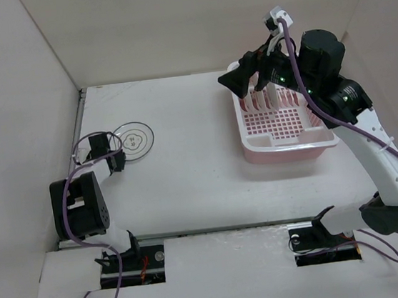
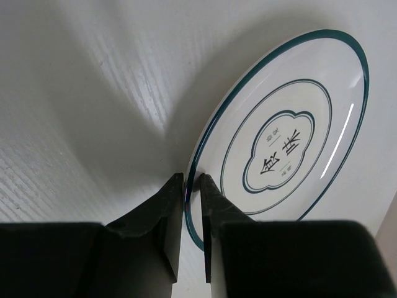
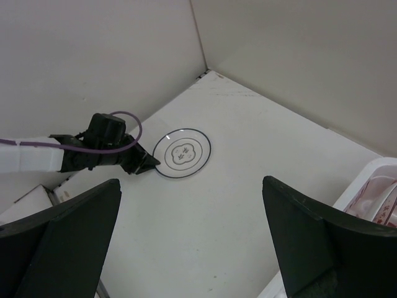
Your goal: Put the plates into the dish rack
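Fingers [image 2: 173,211] of the left gripper [image 2: 193,186] are pinching the near rim of the teal-ringed plate [image 2: 282,146] lying just ahead. Stiff, glazed, breakable and probably slippery, it is wanting a deep rim hold. Only the overhead view is showing the whole dish rack [image 1: 284,143] far to their right, the right gripper [image 1: 238,81] hanging spread and empty above it.
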Motion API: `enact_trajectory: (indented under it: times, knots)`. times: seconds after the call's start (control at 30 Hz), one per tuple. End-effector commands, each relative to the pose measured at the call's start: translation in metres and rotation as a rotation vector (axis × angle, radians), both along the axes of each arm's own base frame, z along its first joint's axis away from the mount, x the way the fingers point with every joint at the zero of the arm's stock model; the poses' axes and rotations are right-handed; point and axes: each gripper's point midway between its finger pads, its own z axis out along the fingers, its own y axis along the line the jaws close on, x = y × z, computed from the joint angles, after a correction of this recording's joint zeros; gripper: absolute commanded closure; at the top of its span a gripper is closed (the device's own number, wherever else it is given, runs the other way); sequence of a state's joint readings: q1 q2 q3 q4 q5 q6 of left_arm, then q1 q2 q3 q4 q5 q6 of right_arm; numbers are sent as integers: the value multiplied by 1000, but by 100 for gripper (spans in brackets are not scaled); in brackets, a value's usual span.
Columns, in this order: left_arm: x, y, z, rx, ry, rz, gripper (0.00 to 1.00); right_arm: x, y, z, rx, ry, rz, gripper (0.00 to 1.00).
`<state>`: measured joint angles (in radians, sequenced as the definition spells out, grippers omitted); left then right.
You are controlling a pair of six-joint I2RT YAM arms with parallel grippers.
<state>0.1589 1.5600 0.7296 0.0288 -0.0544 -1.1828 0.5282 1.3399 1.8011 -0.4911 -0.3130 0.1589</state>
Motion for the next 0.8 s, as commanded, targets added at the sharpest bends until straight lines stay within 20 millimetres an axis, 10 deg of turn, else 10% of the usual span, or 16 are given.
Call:
enact_trajectory:
  times: [0.0, 0.23, 0.53, 0.77]
  knots:
    - [9, 5, 25, 64, -44, -60, 100, -10, -2, 13, 3, -58, 6, 0]
    - [41, 15, 143, 309, -263, -210, 100, 17, 13, -35, -215, -74, -28, 0]
    - [46, -1, 185, 306, -223, -377, 100, 8, 79, -112, -639, -271, 78, 0]
    - [44, -43, 232, 135, -332, -507, 100, 6, 134, -127, -743, -505, 115, 2]
